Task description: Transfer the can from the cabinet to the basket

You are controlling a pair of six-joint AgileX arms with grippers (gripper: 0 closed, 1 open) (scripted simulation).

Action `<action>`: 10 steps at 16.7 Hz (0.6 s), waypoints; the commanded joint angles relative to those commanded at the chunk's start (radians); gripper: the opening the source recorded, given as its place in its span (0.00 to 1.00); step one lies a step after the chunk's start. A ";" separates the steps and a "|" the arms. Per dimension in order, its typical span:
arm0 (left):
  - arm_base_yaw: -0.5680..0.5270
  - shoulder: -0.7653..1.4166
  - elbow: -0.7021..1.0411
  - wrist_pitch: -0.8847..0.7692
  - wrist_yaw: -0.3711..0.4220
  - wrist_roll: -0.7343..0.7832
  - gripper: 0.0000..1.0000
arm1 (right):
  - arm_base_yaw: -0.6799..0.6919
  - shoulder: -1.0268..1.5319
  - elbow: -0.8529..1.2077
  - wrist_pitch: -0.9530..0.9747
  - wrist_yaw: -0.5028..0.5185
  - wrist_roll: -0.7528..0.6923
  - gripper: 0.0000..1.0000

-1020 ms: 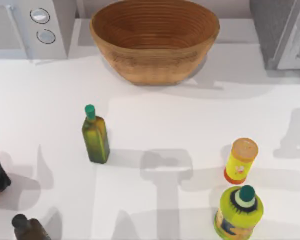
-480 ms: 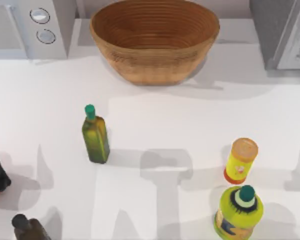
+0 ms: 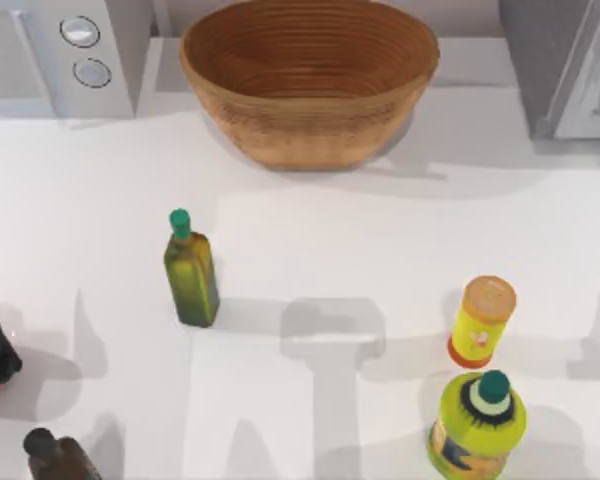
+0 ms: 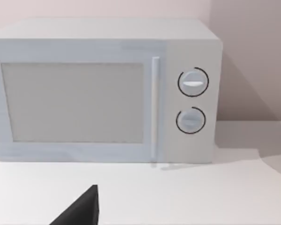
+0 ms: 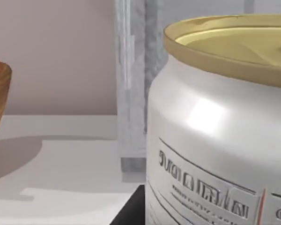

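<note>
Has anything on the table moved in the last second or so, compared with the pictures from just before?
No object has moved. Only a grey shadow near the table's right edge has shifted: it has slid down the top view, from beside the cabinet towards the yellow tube. The tan woven basket, the green glass bottle, the yellow tube with orange lid and the grey cabinet stayed put.

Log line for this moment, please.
can: close before right wrist camera | basket: holds nothing | cabinet: table's far right

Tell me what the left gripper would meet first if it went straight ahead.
Probably the white boxy appliance with two round knobs: the left wrist view faces its pale door squarely, with bare white table before it. Depth is unclear.
</note>
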 joint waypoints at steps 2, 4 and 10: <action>0.000 0.000 0.000 0.000 0.000 0.000 1.00 | 0.028 0.073 0.067 0.021 0.029 0.001 0.00; 0.000 0.000 0.000 0.000 0.000 0.000 1.00 | 0.069 0.189 0.167 0.053 0.072 0.002 0.00; 0.000 0.000 0.000 0.000 0.000 0.000 1.00 | 0.245 0.737 0.593 0.187 0.255 0.007 0.00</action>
